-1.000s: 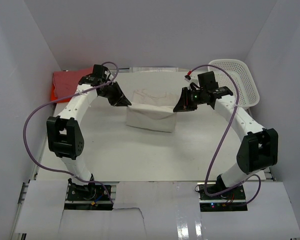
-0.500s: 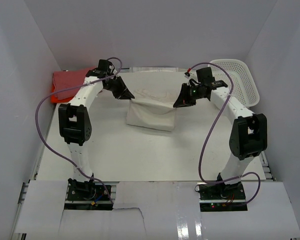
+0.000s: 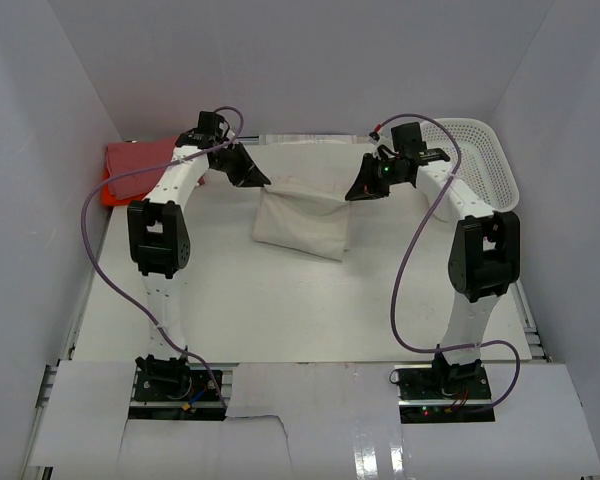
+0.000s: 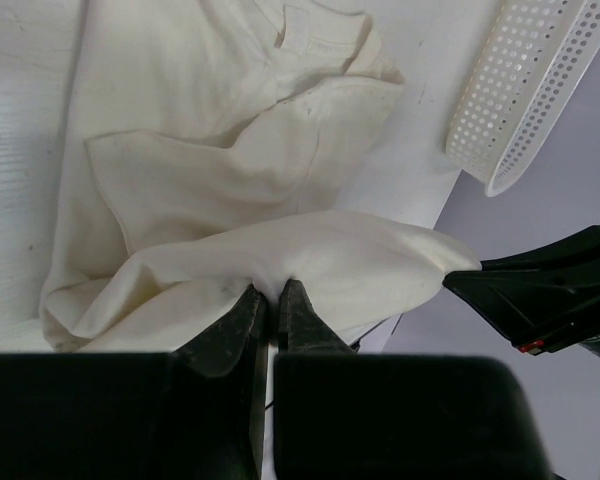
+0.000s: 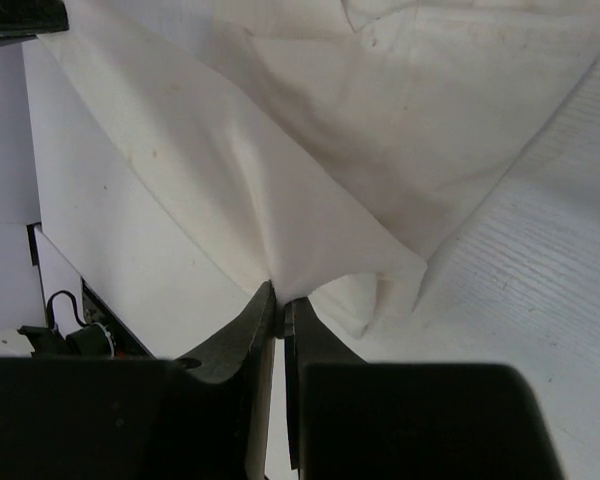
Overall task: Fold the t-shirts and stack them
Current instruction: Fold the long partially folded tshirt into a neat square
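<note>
White bench (image 3: pixel 280 300) carries the cream shirt (image 3: pixel 302 228) at mid-back. We see its far edge held up, with the left pincer (image 3: pixel 263 183) and right pincer (image 3: pixel 351 194) each clenched on it. At far left, the pink shirt (image 3: pixel 138 160) lies on the orange shirt (image 3: pixel 108 192).

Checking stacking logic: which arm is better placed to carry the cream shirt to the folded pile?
Probably left: its claw grips the cream cloth t-shirt nearest the pink-red and orange folded shirts.

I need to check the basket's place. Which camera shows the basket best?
The top view: nearly the whole basket shows at the far right. The left wrist view catches only a slice of its mesh; the right wrist view shows none.
</note>
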Available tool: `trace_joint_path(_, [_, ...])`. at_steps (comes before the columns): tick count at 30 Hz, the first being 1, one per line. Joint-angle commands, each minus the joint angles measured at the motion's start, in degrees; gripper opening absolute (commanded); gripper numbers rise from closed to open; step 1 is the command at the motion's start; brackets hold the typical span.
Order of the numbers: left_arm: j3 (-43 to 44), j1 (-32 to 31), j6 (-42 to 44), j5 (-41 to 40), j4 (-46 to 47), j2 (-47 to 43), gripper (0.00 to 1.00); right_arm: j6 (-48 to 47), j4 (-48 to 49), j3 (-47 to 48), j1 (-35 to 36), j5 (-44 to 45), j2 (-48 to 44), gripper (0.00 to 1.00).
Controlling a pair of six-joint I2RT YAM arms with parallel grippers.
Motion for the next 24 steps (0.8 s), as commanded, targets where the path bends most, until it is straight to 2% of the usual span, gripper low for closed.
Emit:
trace_joint_path(1, [3.5, 1.43, -0.4, 0.7, 0.91, 0.61, 0.0, 0.41, 0.8, 3.66, -0.9, -0.31, 1.07, 0.08])
trace_joint_path(8, [8.07, 2.05, -0.4, 0.97, 1.0, 5.53, 0.01, 1.47, 1.42, 6.13, -1.43, -0.58, 4.06, 0.08])
trace_joint_path(9, [9.47, 2.05, -0.57, 1.32, 0.91, 6.32, 0.1, 1.64, 1.42, 6.3, -1.52, -0.66, 4.32, 0.08])
trace_joint_path(11, [10.97, 2.14, -1.27, 2.46, 1.44, 8.69, 0.22, 1.91, 1.86, 6.65, -1.69, -0.67, 5.2, 0.09])
trace_joint_path(12, [11.85, 2.05, -1.54, 2.55, 1.7, 9.31, 0.33, 1.99, 2.12, 6.65, -1.69, -0.75, 5.38, 0.09])
trace_joint_path(18, [12.47, 2.05, -4.61, 3.69, 5.57, 11.42, 0.4, 2.78, 3.79, 6.92, -2.57, -1.11, 7.83, 0.09])
trace_joint_path(20, [13.43, 2.05, -5.75, 4.56, 7.06, 12.12, 0.43, 3.05, 4.4, 6.92, -2.92, -0.67, 8.1, 0.15])
trace_joint_path(24, [14.05, 2.05, -7.6, 5.1, 11.09, 12.04, 0.48, 4.72, 9.06, 4.9, -3.27, 3.1, 6.88, 0.34])
